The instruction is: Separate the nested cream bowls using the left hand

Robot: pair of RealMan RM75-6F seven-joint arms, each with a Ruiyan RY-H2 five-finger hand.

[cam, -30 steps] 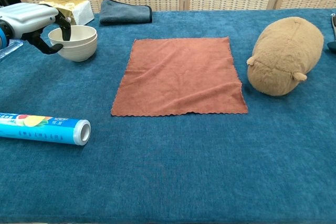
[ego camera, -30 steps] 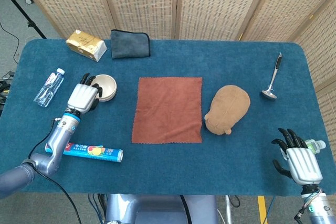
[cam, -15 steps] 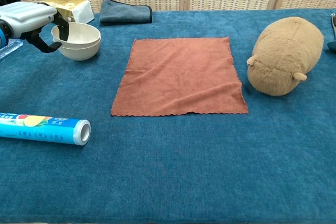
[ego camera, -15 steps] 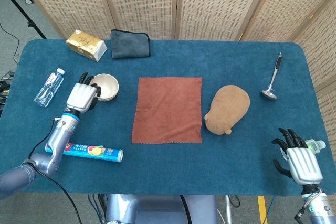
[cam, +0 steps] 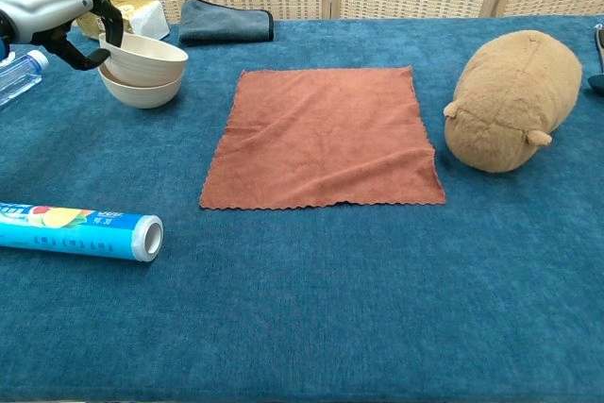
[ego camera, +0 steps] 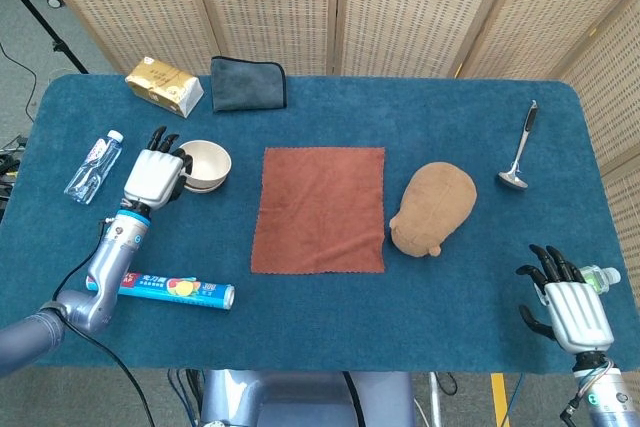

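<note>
While my left hand (cam: 47, 8) pinches the rim of the upper bowl (cam: 146, 58), that cream bowl sits tilted and lifted partly out of the lower bowl (cam: 140, 92), which rests on the table (cam: 311, 299) just below the hand. I count two bowls, two cloths (ego camera: 320, 209), one plush toy (ego camera: 433, 208). Only the head view shows my right hand (ego camera: 573, 309), empty with fingers spread; the chest view alone shows the gap between the bowls.

A blue felt-covered desk (ego camera: 330, 337) carries a rust-red square cloth (ego camera: 320, 209) at centre, a brown plush toy (ego camera: 432, 208) to its right, and a lower cream bowl (cam: 142, 93) far left.
</note>
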